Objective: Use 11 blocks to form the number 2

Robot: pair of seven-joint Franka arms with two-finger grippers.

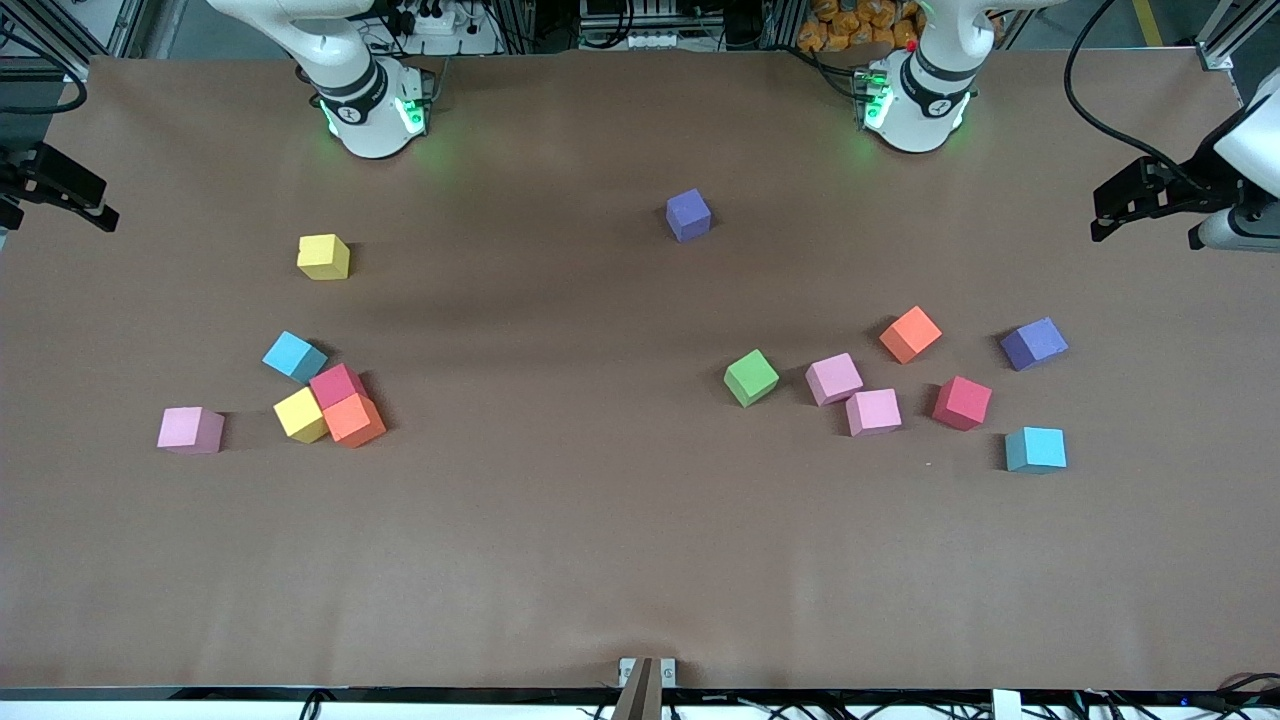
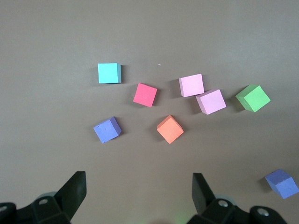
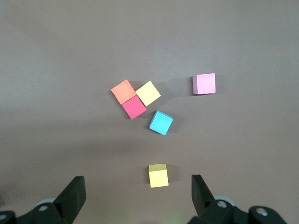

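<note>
Closest to the front camera sits a light blue block [image 1: 1035, 449] at the left arm's end of the brown tabletop [image 1: 600, 540], with a red block [image 1: 962, 402], two touching pink blocks [image 1: 873, 412], a green block [image 1: 750, 377], an orange block [image 1: 910, 334] and a purple block [image 1: 1033, 343] scattered near it. Toward the right arm's end, a lone pink block [image 1: 190, 430] lies beside a tight bunch of yellow [image 1: 301, 414], orange [image 1: 354, 420] and red [image 1: 336, 384] blocks, with a blue one [image 1: 294, 356] just by them. One yellow block [image 1: 323, 257] and one purple block [image 1: 688, 215] lie farther off, alone. No number 2 is built; every block lies loose. From the left wrist, the left claw [image 2: 138, 186] hangs wide open, holding nothing, above the tabletop beside the purple [image 2: 107, 129] and orange [image 2: 170, 129] blocks. From the right wrist, the right claw [image 3: 138, 186] hangs wide open too, holding nothing, with the lone yellow block [image 3: 158, 175] between its fingers' lines.
</note>
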